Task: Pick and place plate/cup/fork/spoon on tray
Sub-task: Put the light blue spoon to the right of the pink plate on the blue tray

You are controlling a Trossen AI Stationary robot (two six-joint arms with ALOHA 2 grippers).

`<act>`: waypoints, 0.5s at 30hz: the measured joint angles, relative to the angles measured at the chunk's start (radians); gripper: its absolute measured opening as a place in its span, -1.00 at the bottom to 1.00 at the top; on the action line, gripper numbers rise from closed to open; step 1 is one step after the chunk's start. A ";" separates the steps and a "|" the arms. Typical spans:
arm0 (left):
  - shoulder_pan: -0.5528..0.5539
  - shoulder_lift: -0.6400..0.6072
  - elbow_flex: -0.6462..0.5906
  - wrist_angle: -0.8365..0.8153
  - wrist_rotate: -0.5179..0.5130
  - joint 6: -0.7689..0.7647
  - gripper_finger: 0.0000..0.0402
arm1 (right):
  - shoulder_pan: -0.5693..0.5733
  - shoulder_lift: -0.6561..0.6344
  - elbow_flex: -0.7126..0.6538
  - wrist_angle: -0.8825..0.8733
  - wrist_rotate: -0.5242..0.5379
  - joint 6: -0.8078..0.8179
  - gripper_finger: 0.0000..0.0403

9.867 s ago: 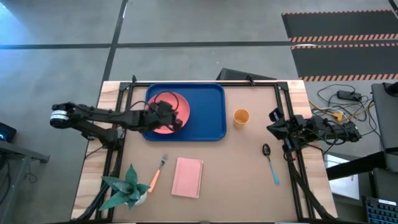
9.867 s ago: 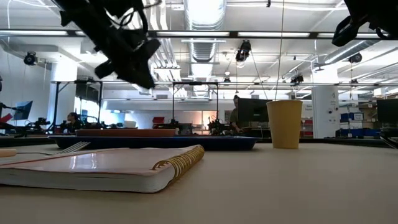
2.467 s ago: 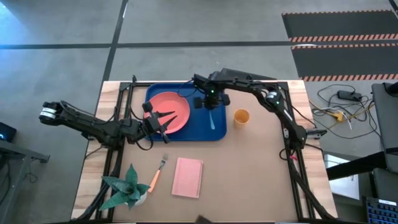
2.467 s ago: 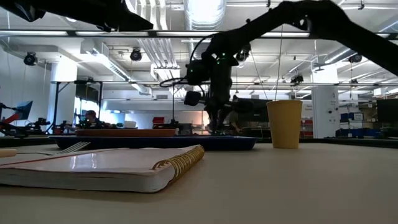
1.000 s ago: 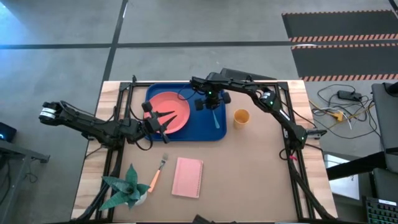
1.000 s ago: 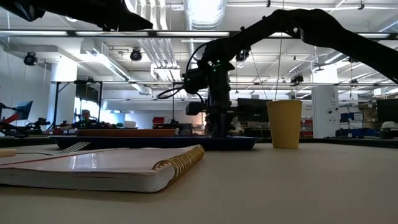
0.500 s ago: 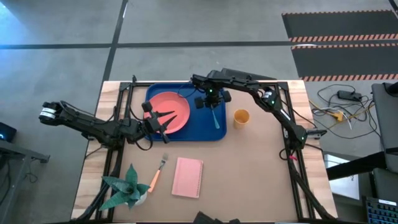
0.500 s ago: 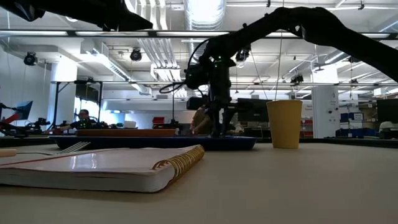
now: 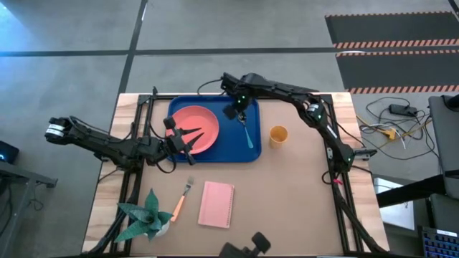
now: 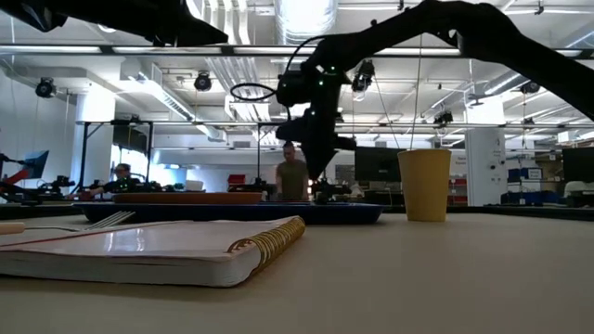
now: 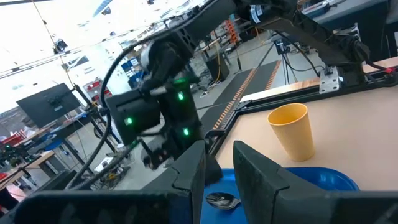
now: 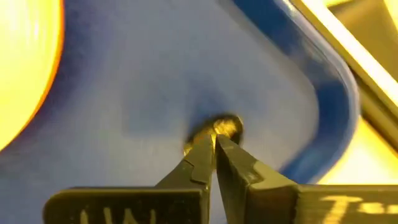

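Where the wooden table [image 9: 287, 193] comes nearest, a green star-shaped plant ornament [image 9: 145, 215] sits at its left corner, with the pink rectangular spiral notebook [image 9: 216, 203] just to its right. The slim fork with silver tines and an orange-pink handle [image 9: 182, 198] lies on the bare table between them, outside the tray. Farther back, the left gripper [image 9: 189, 137] hovers over the near edge of the large round coral-pink plate [image 9: 199, 127], its fingers spread apart and holding nothing. That plate rests in the left half of the large flat blue rectangular tray [image 9: 233, 149]. The slim spoon with a dark metal bowl and light blue handle [image 9: 247, 133] lies in the tray's right half. The small orange-yellow cup [image 9: 278, 134] stands upright on the table just right of the tray. Farthest, the right gripper [image 9: 236, 106] hangs above the tray's far edge, its fingers [image 12: 199, 163] almost together and empty.
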 joint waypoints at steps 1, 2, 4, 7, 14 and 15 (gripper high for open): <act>0.000 0.000 0.000 0.000 0.000 0.000 -0.67 | 0.003 0.002 -0.013 0.029 0.005 -0.028 -0.96; 0.000 0.000 0.000 0.000 -0.001 0.000 -0.67 | 0.005 0.005 -0.024 0.057 0.005 -0.050 -0.96; 0.000 0.000 0.000 0.000 -0.002 0.000 -0.67 | 0.005 0.008 -0.043 0.119 -0.002 -0.080 -0.96; 0.000 0.000 0.000 0.000 -0.003 0.000 -0.67 | 0.003 0.008 -0.072 0.184 0.000 -0.099 -0.96; 0.000 0.001 0.000 0.000 -0.005 -0.001 -0.67 | 0.001 0.010 -0.118 0.209 0.000 -0.141 -0.96; 0.000 0.001 0.000 0.000 -0.005 -0.001 -0.67 | 0.002 0.010 -0.124 0.217 0.000 -0.146 -0.96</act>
